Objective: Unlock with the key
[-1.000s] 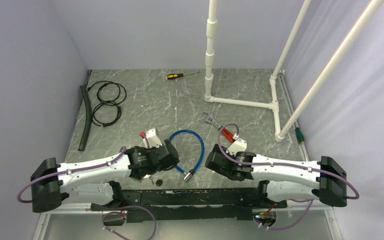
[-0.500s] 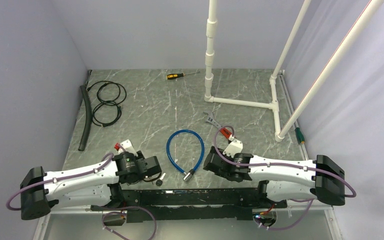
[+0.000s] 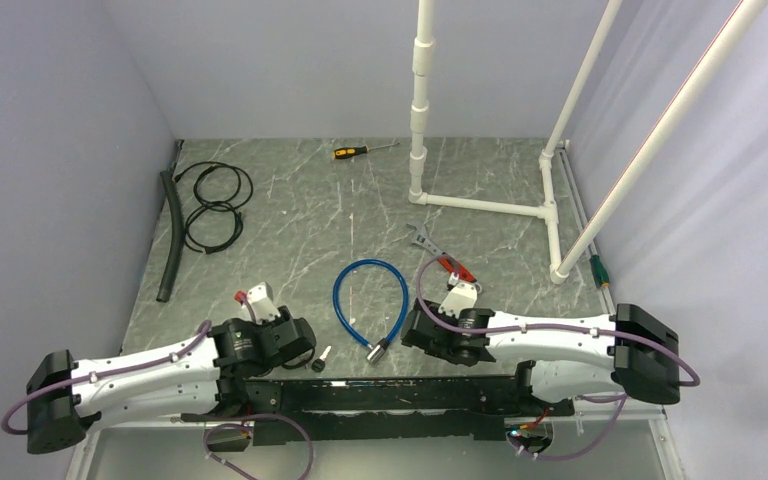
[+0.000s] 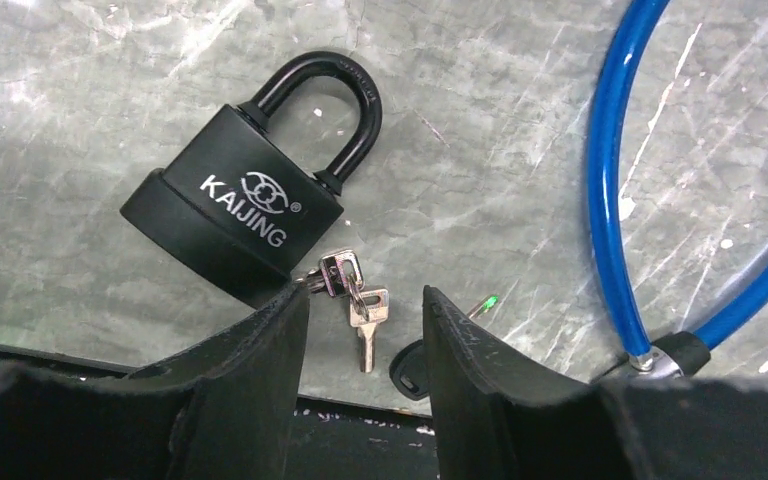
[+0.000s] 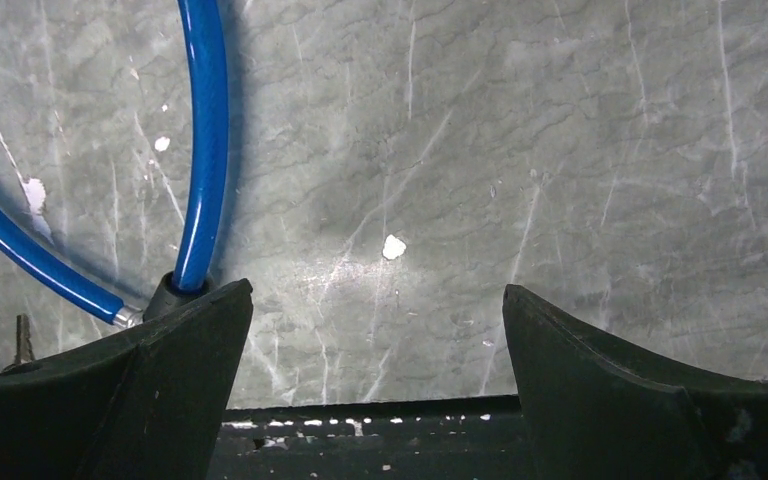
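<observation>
As seen from above, the grey marbled table [image 3: 290, 210] has the left arm [image 3: 150, 368] and right arm [image 3: 550, 338] lying low along its near edge. A blue cable lock [image 3: 345, 290] lies looped between the two wrists. Right gripper [image 5: 375, 292]: jaws spread wide, nothing held, bare table between them. Left gripper [image 4: 362, 300]: jaws parted, nothing held. The black padlock [image 4: 225, 225] lies flat just ahead of the left fingers, lettered face up, with both shackle legs seated in the body. The small keys [image 4: 357, 300] on a ring rest by its right side, in the gap between those fingers. Whether one sits in the keyhole cannot be told.
</observation>
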### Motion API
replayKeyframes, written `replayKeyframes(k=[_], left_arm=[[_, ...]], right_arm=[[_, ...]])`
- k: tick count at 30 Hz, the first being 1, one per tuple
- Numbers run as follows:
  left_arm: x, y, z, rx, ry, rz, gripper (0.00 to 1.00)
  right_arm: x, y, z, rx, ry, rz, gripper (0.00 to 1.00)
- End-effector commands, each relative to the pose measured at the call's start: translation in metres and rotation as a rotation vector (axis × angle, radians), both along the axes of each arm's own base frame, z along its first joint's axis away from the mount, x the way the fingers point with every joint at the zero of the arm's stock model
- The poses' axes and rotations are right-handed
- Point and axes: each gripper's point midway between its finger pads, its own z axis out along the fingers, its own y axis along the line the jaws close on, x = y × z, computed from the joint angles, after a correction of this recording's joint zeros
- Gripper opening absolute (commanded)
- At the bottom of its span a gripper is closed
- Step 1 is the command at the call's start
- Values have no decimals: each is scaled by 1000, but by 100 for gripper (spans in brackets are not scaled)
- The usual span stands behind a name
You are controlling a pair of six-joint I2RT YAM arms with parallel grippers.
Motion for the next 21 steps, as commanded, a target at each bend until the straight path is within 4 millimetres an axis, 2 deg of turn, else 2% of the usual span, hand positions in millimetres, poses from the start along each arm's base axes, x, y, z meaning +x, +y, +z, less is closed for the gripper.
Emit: replayKeyframes(k=[1, 5, 12, 21], left_arm=[[3, -12, 2, 5, 6, -19, 49], [0, -8, -2, 71, 51, 1, 49], [0, -20, -5, 114, 90, -15, 49], [-1, -22, -18, 133, 118, 7, 42]], right_arm=[[3, 12, 3, 15, -20, 21, 97], [0, 14, -2, -3, -6, 32, 97], [-1, 12, -5, -18, -6, 32, 98], [-2, 4, -6, -22, -8, 20, 98]])
